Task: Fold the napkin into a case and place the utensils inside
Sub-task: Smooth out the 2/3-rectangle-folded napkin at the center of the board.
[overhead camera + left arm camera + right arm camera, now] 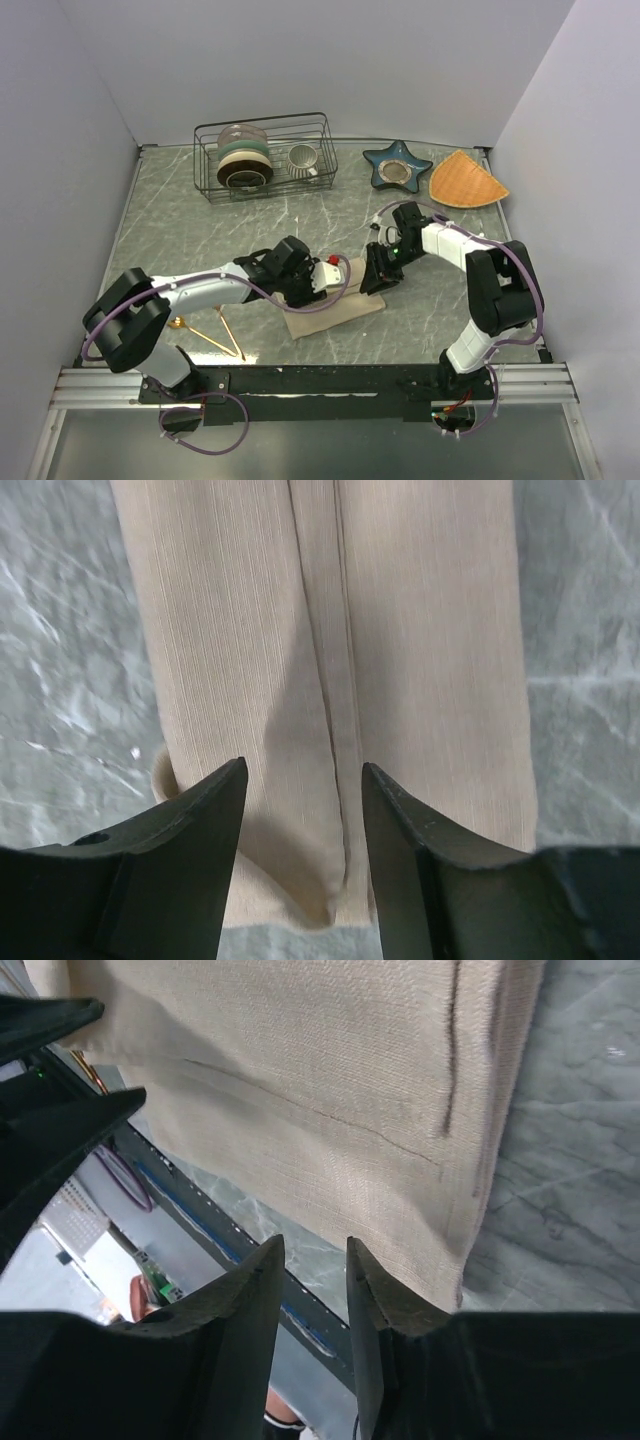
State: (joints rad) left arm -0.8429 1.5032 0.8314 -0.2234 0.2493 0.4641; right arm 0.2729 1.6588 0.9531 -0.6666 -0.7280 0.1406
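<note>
Beige napkin (340, 310), both arms bent low over it, left fingers (190, 830) and right fingers (240, 1310) apart

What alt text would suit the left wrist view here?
A folded beige napkin lies flat on a grey marbled table, two flaps meeting along a lengthwise seam. The left gripper sits over its near end, dark fingers apart astride the seam.

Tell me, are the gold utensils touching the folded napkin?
Apart. The top view shows the utensils lying left of the napkin, with bare table between them.
</note>
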